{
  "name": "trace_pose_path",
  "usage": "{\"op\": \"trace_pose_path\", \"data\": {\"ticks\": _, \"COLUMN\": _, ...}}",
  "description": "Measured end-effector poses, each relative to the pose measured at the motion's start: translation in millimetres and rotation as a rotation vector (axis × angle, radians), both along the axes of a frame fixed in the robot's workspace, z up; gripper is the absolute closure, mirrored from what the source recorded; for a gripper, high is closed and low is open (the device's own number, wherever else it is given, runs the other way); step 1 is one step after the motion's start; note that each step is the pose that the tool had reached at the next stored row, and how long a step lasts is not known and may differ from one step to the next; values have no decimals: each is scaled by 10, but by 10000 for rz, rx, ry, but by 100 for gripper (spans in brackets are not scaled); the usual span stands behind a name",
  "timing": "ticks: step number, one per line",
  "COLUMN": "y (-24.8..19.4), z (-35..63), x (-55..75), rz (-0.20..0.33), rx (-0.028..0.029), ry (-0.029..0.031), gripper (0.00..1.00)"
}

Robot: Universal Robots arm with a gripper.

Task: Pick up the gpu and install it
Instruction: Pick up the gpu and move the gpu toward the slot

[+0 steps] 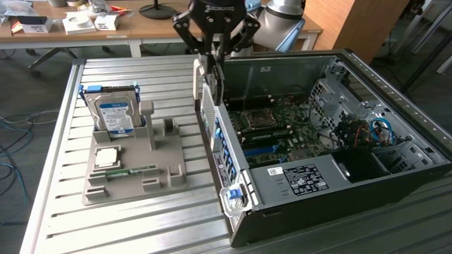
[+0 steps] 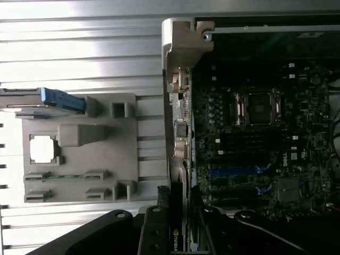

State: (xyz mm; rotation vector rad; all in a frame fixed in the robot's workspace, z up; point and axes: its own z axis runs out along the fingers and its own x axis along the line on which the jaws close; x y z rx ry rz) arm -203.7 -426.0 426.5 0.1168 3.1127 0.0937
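Gripper (image 1: 214,50) with gpu (image 2: 175,239) above case wall (image 1: 217,140)

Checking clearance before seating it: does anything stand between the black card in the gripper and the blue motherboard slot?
Nothing visible does. The thin black gpu hangs in the gripper beside the rear wall of the open black computer case; the long blue slot lies bare.

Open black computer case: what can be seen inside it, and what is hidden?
A green motherboard with a square silver processor socket, blue and red cables, and a dark grey metal box with a white label. Whatever lies under that box is covered.
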Motion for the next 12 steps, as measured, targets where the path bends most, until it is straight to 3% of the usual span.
{"op": "trace_pose_path", "data": {"ticks": 12, "y": 0, "z": 0, "x": 507, "rz": 0, "rx": 1, "ry": 0, "gripper": 74}}
